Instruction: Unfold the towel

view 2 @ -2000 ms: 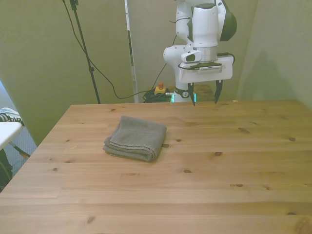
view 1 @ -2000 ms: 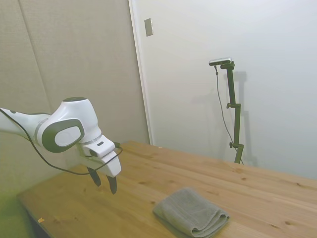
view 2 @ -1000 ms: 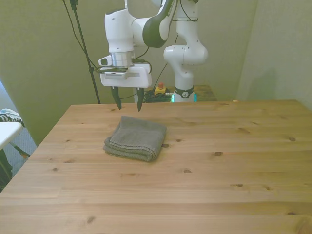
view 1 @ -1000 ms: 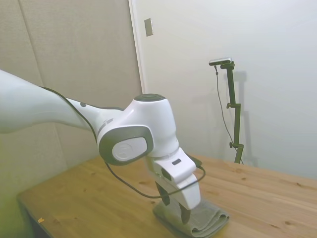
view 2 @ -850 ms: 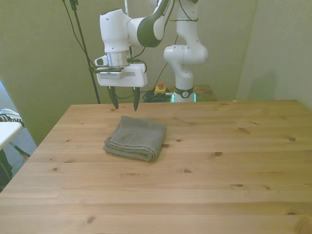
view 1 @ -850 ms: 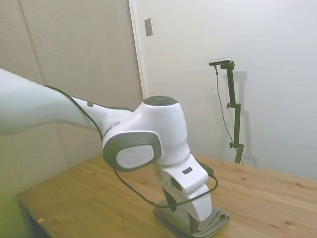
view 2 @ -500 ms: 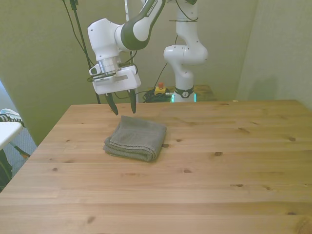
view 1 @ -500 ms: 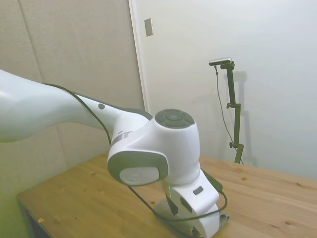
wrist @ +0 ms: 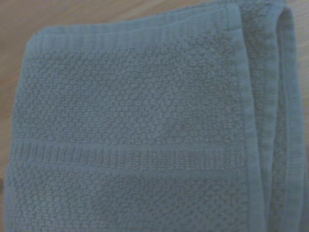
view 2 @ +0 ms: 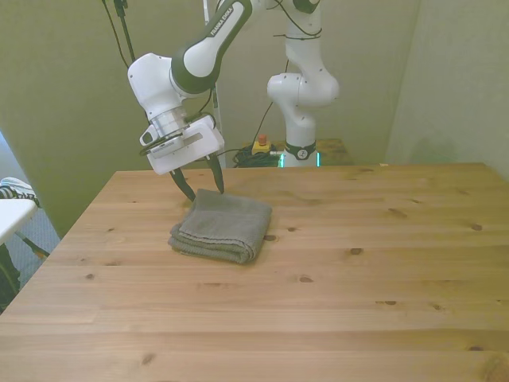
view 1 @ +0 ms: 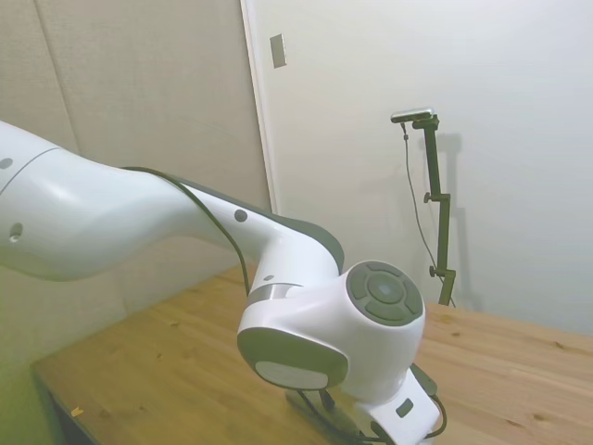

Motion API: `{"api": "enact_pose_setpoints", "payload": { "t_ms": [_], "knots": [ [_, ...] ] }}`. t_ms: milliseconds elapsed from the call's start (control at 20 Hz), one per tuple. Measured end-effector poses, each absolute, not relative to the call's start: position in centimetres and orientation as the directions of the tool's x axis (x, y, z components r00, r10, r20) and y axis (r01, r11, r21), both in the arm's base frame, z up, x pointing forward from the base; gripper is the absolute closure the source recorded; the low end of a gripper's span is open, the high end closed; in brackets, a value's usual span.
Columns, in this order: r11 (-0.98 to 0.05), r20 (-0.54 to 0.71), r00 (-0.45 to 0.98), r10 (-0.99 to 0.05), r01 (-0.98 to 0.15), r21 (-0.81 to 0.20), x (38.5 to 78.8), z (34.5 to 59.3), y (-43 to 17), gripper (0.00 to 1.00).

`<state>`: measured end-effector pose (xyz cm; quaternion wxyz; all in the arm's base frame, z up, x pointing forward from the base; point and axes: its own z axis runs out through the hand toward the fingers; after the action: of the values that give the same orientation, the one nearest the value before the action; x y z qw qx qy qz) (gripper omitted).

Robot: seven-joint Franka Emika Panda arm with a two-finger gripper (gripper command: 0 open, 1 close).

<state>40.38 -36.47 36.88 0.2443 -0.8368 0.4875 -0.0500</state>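
Note:
The grey-green towel (view 2: 223, 226) lies folded in several layers on the wooden table (view 2: 358, 278), toward the front view's left. My gripper (view 2: 205, 192) is open and tilted, its dark fingertips just above the towel's far edge near the far-left corner, with nothing between them. In the wrist view the towel (wrist: 135, 135) fills the picture, its hemmed border and stacked folded edges showing along one side. The side view has my white arm (view 1: 324, 343) in front of the towel, and the fingers are mostly hidden behind it.
Bare wood (wrist: 14, 14) shows past the towel's corner in the wrist view. The table stretches wide toward the front view's right and near edge. A white object (view 2: 12, 213) sits off the table at the front view's left.
The gripper has moved lower and tilted, coming down from above the table's far edge to the towel's far edge. It stays open. The towel has not moved.

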Motion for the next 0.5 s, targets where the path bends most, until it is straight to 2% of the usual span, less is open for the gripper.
{"api": "enact_pose_setpoints", "payload": {
  "t_ms": [100,150,500],
  "knots": [
    [-0.411,-0.148,0.534,-0.833,-0.775,-0.48,40.46,36.61,-36.64,0.0],
    [-0.416,-0.145,0.541,-0.828,-0.767,-0.489,40.51,36.44,-36.64,1.0],
    [-0.426,-0.15,0.567,-0.81,-0.744,-0.514,40.46,36.41,-36.6,1.0]
  ]
}}
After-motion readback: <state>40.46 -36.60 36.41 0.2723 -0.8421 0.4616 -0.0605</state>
